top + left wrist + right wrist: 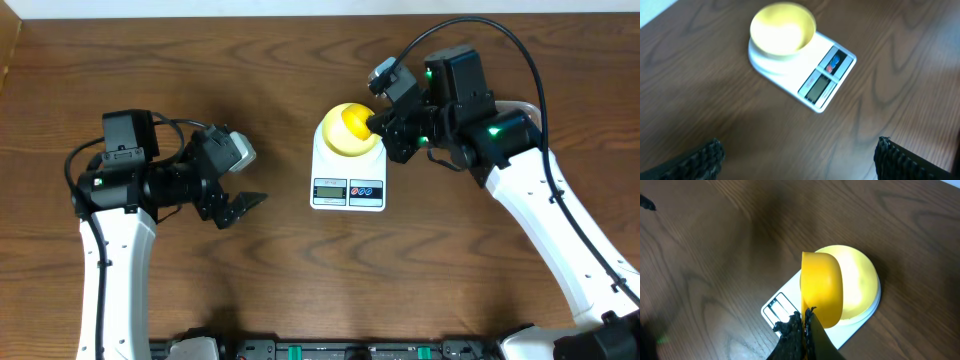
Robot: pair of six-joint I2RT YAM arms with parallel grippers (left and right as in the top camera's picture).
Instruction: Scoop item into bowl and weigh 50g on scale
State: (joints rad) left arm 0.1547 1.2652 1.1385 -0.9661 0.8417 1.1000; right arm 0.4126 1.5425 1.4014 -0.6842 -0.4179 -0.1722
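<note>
Over the bowl [345, 135], right claw [805, 322] clamped on yellow scoop [822, 295]; left claw [240, 206] apart.

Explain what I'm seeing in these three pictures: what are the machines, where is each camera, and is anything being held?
Two white robot arms work at a wooden table. One picture looks down from above; the other two come from cameras on each wrist. A white scale sits mid-table with a pale yellow bowl on its platform. The right gripper is shut on a bright yellow scoop, holding it over the bowl. The left gripper is open, holds nothing and stands apart from the scale. No beans are visible.
</note>
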